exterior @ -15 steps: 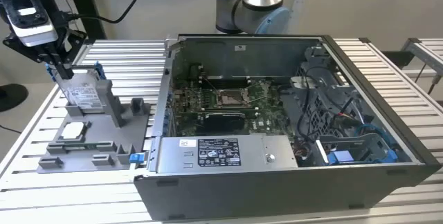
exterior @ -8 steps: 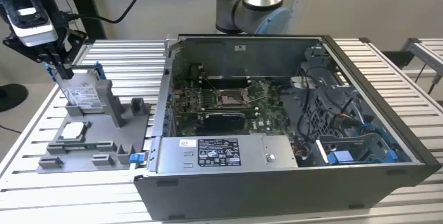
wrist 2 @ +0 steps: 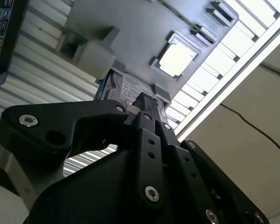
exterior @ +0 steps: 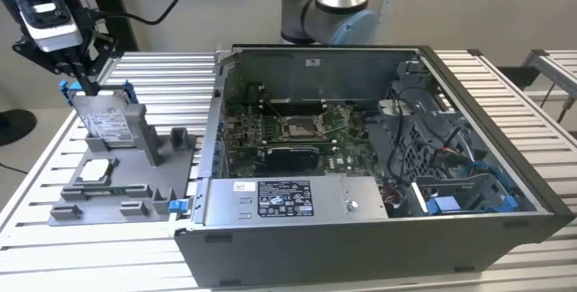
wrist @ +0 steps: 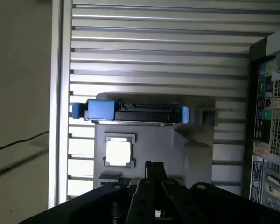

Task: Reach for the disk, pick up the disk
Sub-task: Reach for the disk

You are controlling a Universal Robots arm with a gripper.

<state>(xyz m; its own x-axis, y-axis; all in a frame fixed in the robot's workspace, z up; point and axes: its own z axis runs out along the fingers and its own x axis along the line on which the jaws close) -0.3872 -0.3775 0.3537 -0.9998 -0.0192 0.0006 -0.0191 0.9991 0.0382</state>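
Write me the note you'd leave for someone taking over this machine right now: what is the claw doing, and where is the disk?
Gripper: fingers look shut with nothing between them. It hangs right over the top edge of the disk; I cannot tell whether it touches.
Disk: stands on edge in the grey fixture on the slatted table, beside the open computer case.
Done: the reach is nearly complete.
Left: the disk is not gripped and not lifted.

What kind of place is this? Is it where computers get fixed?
Probably a robot lab or workshop: a robot arm's claw hangs at the top of the disk in a grey holder, beside an opened computer case on a slatted metal table.
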